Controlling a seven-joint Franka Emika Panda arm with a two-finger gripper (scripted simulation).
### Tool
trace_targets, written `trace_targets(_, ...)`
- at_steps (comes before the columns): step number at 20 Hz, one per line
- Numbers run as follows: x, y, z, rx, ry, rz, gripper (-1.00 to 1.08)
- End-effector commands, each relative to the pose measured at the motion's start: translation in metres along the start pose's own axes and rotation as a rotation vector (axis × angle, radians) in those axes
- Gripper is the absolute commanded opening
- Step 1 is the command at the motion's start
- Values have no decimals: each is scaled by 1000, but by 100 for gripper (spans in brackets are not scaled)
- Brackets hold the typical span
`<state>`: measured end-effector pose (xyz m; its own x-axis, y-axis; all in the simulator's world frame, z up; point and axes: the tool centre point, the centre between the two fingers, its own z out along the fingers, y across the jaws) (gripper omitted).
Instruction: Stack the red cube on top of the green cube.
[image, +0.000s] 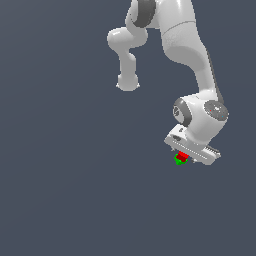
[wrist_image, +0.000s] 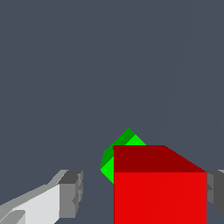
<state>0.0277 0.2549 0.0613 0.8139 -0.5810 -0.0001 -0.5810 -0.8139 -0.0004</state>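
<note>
Two cubes occupy my views, with the green cube (wrist_image: 114, 154) as reference. In the wrist view the red cube (wrist_image: 159, 186) sits between the fingers (wrist_image: 65, 194) of the gripper (wrist_image: 142, 192), nearer the camera than the green cube and hiding part of it. One finger stands visibly apart from the red cube's side, while the other appears at or near its opposite face, so I cannot tell whether the jaws are clamping it or have let go. In the exterior view the red cube (image: 183, 157) lies directly over the green cube (image: 178, 160), just under the gripper (image: 184, 156); whether the two touch is too small to resolve.

Risks, as I judge them: the green cube looks turned relative to the red one (corners against faces), so the overlap may be partial. If the red cube rests off-centre, opening could let it tip off. A finger brushing it on retreat could also knock the stack over.
</note>
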Motion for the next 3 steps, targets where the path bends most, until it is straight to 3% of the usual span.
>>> trace_targets(1,0,0,0,0,0,0,100)
trace_targets(3,0,0,0,0,0,0,100)
